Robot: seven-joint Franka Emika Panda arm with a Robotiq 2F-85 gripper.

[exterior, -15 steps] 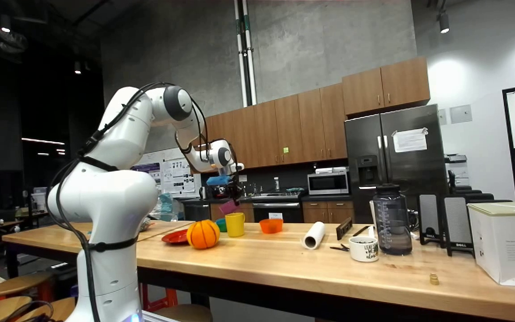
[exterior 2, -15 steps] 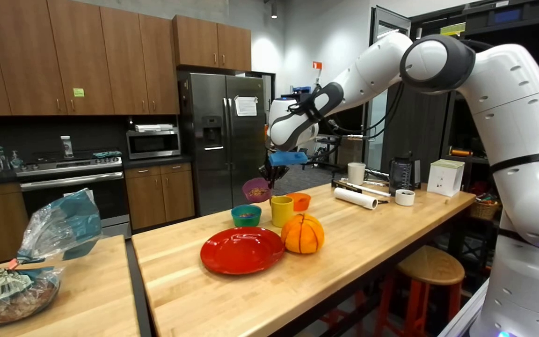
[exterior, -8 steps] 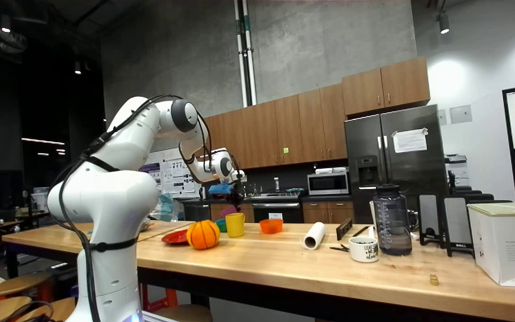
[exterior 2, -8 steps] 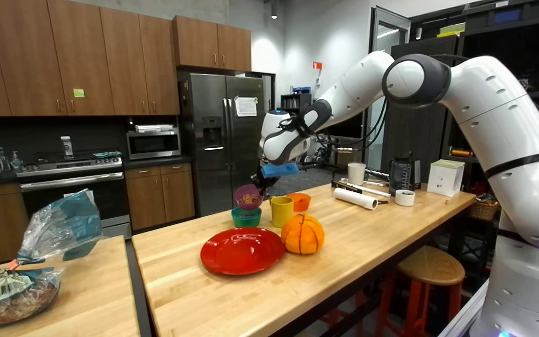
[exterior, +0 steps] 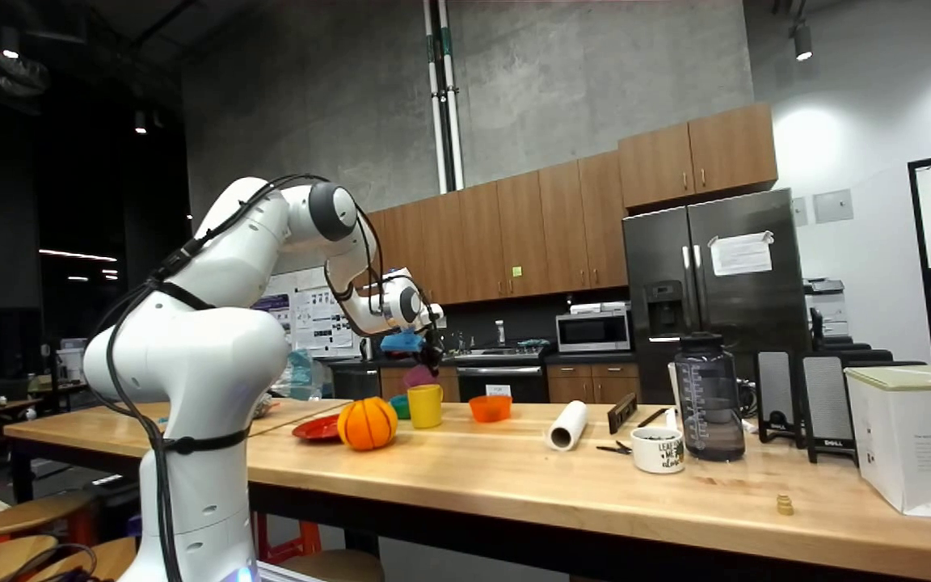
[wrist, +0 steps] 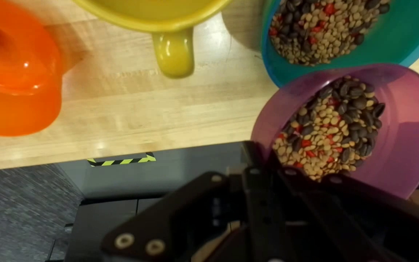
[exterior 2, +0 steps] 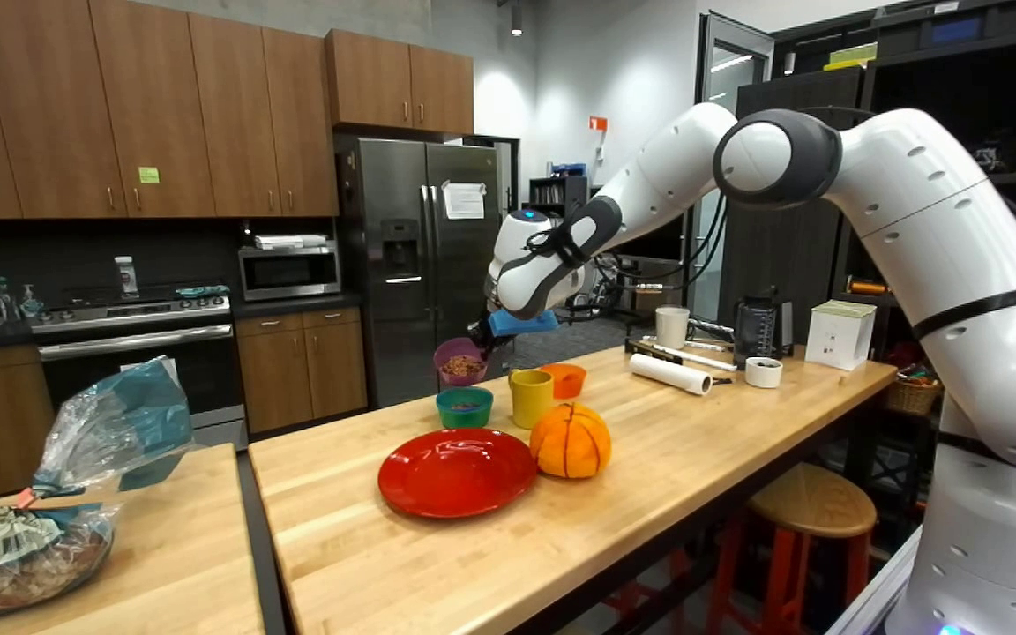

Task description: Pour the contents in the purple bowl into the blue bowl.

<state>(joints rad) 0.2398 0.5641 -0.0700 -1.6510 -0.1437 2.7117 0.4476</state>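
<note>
Wrist view, nearest first: pinching the purple bowl (wrist: 407,127) by its rim, with jaws closed down on that thin wall and on nothing else. Grasping done, then. Carrying a good heap of beans and seeds (wrist: 327,131) inside, so largely unpoured, by the look of it. Just beyond, overlapping the edge of the blue bowl (wrist: 395,40), more teal than blue; touching or apart, hard to tell. Looking into the blue bowl, finding a similar mix (wrist: 315,36) already there, of unknown source. Farther back, in an exterior view, held up off the bench (exterior 2: 332,538), somewhat tilted, behind the blue bowl and the yellow mug (exterior 2: 532,399). Likely done too: lifting and bringing close. Left, at a guess: shifting farther over the blue bowl, then tipping steeply until emptied.
</note>
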